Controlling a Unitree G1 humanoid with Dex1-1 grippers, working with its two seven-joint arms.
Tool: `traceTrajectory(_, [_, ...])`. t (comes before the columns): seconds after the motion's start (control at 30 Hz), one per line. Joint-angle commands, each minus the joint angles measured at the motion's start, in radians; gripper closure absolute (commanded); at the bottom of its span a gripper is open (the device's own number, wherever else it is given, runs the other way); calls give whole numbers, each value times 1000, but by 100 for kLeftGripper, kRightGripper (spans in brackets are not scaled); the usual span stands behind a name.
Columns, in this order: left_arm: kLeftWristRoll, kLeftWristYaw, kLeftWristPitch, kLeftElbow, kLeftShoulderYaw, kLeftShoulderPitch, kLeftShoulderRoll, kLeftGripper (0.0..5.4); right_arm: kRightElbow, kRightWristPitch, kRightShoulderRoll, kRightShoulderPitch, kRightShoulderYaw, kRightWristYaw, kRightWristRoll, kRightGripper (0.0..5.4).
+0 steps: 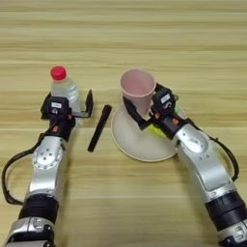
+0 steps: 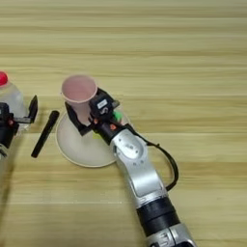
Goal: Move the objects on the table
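Right gripper [image 1: 144, 110] clamps pink cup [image 1: 138, 89] over plate [image 1: 140, 142] — left gripper [image 1: 72, 108] spread wide around bottle [image 1: 63, 88].

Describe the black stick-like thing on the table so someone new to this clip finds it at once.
On the wooden table, look between the red-capped bottle at the left gripper and the round cream plate. The black marker lies flat and slanted there: the only dark, slim, loose thing.
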Motion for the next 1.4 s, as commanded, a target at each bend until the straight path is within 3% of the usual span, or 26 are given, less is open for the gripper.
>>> traceTrajectory(0.03, [18, 5, 20, -30, -8, 18, 0, 0, -56, 28, -9, 4, -34, -24, 14, 104])
traceTrajectory(0.33, [15, 6, 49, -108, -7, 65, 0, 0, -122, 44, -48, 10, -140, -70, 39, 104])
traceTrajectory(0.67, [16, 10, 60, -123, 1, 72, 0, 0, -116, 11, -124, 37, -309, -160, 42, 104])
traceTrajectory(1.07, [13, 7, 66, -130, 10, 74, 8, 0, 124, -113, -155, 77, -424, -267, 31, 104])
traceTrajectory(1.4, [8, 6, 68, -134, 25, 68, 19, 0, 368, -287, -117, 43, -402, -253, 44, 104])
